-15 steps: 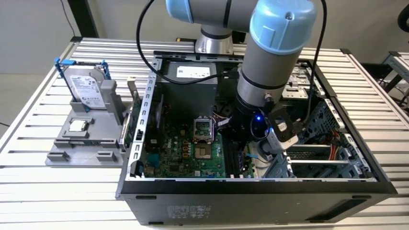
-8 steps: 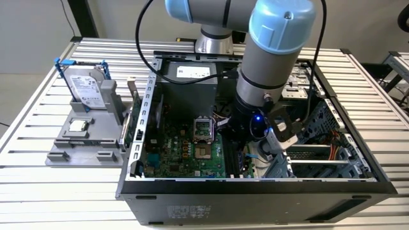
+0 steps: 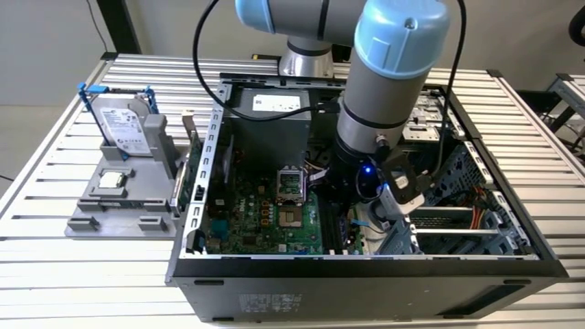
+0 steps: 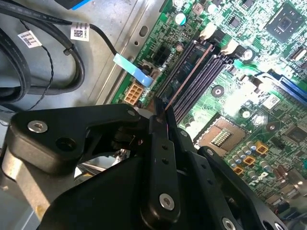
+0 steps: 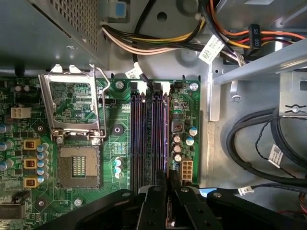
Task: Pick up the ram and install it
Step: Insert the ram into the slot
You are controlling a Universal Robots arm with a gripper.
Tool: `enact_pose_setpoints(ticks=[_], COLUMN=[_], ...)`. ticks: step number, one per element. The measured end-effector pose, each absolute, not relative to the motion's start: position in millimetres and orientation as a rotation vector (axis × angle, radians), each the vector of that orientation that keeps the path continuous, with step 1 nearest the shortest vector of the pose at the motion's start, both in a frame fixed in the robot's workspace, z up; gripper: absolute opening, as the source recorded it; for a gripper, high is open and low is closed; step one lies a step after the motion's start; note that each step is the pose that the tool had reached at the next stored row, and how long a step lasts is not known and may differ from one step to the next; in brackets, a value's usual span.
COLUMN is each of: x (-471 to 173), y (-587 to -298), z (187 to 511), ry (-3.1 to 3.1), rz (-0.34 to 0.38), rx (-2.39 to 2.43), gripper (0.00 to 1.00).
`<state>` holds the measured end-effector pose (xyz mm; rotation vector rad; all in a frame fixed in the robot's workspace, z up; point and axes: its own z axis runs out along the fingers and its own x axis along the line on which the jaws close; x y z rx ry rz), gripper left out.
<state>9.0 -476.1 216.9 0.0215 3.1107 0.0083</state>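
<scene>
The ram (image 4: pixel 191 73) shows edge-on as a thin brownish strip running out from between my fingertips, along the black memory slots (image 4: pixel 204 76) on the green motherboard. In the first wrist view the ram (image 5: pixel 166 143) lies over the slot closest to the board's edge, beside the other slots (image 5: pixel 144 139). My gripper (image 4: pixel 163 109) is shut on the ram's near end, and its tips (image 5: pixel 167 178) sit just above the slots. I cannot tell whether the stick is seated in the slot. In the exterior view the gripper (image 3: pixel 346 212) is low inside the open computer case (image 3: pixel 366 264).
An open CPU socket (image 5: pixel 76 165) with its raised metal lid (image 5: pixel 72 105) lies beside the slots. Black cables (image 5: pixel 259 139) and coloured wire bundles (image 5: pixel 158 43) crowd the case wall. Outside the case, a grey fixture (image 3: pixel 119 199) carries a silver hard drive (image 3: pixel 123 127) with blue rails.
</scene>
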Motion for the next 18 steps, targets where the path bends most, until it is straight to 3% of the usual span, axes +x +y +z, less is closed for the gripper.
enact_pose_setpoints(ticks=[18], x=[9.1], y=[-475.9], z=[210.4], ry=[3.111], rz=[0.006], rx=[0.024], gripper=[0.0])
